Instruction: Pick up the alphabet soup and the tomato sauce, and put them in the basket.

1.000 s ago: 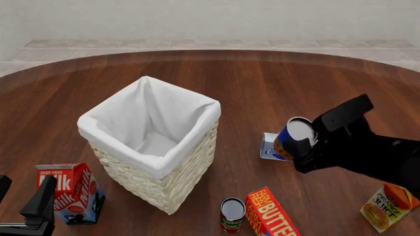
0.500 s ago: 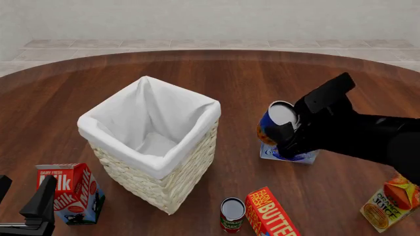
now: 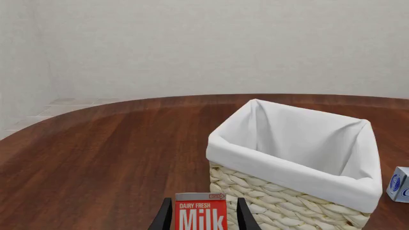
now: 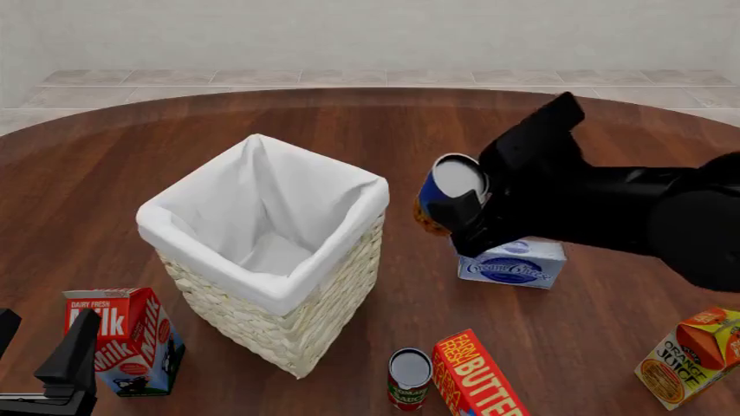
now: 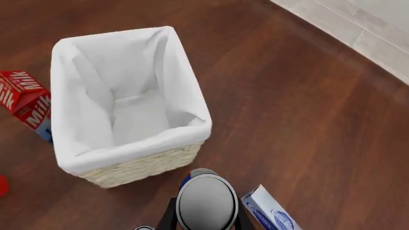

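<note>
Right gripper (image 4: 463, 212) clamped on alphabet soup (image 4: 449, 192), beside basket (image 4: 335, 227); centre over liner before release. Left gripper (image 3: 203, 215): fingers apart around milk carton (image 3: 200, 216).

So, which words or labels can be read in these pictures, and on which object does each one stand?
"DAIRY FRESH Milk": on the milk carton, also seen in the left wrist view.
"FARM FRESH BUTTER": on the butter box.
"ORANGE JUICE": on the juice carton, small but legible.
White box under the right gripper: blue script, too blurred to read.
Alphabet soup and tomato sauce labels: too small to read.
</note>
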